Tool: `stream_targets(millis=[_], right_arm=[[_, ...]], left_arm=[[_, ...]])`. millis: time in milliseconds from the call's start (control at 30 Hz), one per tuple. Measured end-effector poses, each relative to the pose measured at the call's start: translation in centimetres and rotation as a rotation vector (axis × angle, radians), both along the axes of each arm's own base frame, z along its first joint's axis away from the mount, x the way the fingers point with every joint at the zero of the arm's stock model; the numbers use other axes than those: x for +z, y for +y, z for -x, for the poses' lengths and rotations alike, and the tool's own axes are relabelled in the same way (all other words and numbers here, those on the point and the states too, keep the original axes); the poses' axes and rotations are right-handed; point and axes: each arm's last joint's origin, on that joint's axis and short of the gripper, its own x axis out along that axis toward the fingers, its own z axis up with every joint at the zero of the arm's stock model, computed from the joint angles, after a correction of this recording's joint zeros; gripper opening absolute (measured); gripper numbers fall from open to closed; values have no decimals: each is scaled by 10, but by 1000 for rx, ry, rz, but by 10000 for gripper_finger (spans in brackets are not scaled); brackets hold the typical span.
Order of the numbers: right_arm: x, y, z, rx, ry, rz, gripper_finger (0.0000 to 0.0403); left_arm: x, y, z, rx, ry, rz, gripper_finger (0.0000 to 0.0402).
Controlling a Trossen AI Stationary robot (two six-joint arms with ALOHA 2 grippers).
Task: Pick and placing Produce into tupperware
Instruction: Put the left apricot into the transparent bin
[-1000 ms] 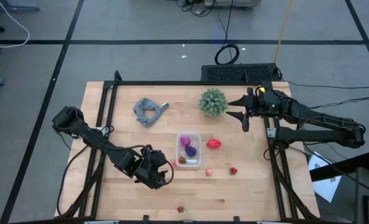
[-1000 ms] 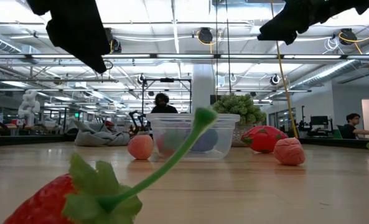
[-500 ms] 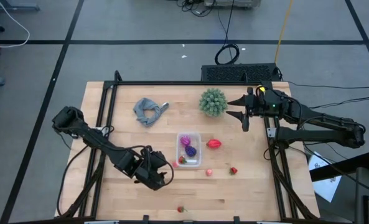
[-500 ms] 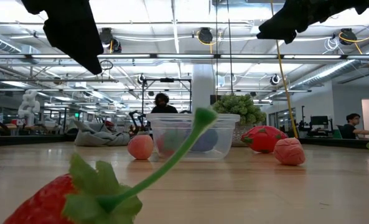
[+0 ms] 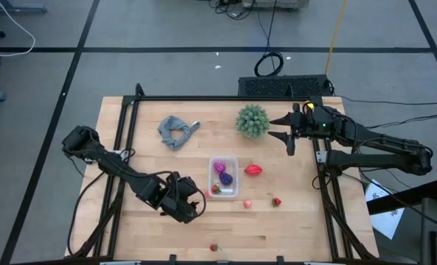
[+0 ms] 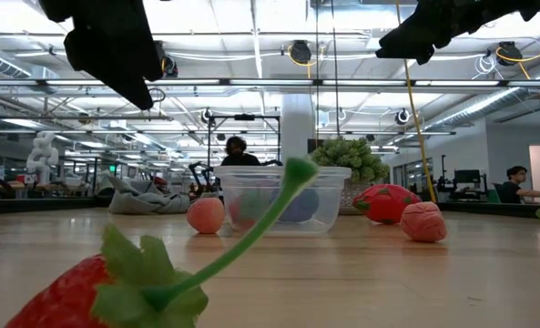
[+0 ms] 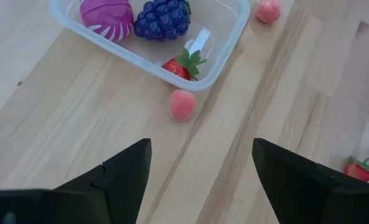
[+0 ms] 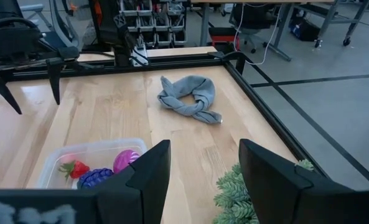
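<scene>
Spanning the scene was the wooden table (image 5: 144, 125), with a grey cloth (image 5: 177, 131) and a spiky green plant (image 5: 253, 121) lying clear of the work. The clear tupperware (image 5: 233, 160) sat mid-table, see-through with rounded corners, holding three pieces: a magenta one (image 7: 106, 18), purple grapes (image 7: 162, 18) and a strawberry (image 7: 178, 66). Five pieces lay loose: a pink ball (image 7: 183, 104) just beside the tupperware, a red one (image 5: 253, 170), another pink one (image 5: 247, 204) and two strawberries (image 5: 276, 201) (image 5: 214, 248). The left gripper (image 5: 196, 206) hovered near the pink ball, jaws apart and empty. The right gripper (image 5: 284, 131) waited beside the plant, jaws apart.
</scene>
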Motion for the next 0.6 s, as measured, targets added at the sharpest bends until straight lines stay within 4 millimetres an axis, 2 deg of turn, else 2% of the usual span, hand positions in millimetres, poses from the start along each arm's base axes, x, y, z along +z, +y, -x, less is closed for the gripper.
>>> stream_targets(millis=[133,400,600], right_arm=[[0,0,0,0,0,-1,183],[0,0,0,-1,0,-3,183],[0,0,0,-1,0,-3,183]], left_arm=[[0,0,0,-7,-3,-14,305],[0,0,0,-26,0,-29,393],[0,0,0,-27,0,-29,382]])
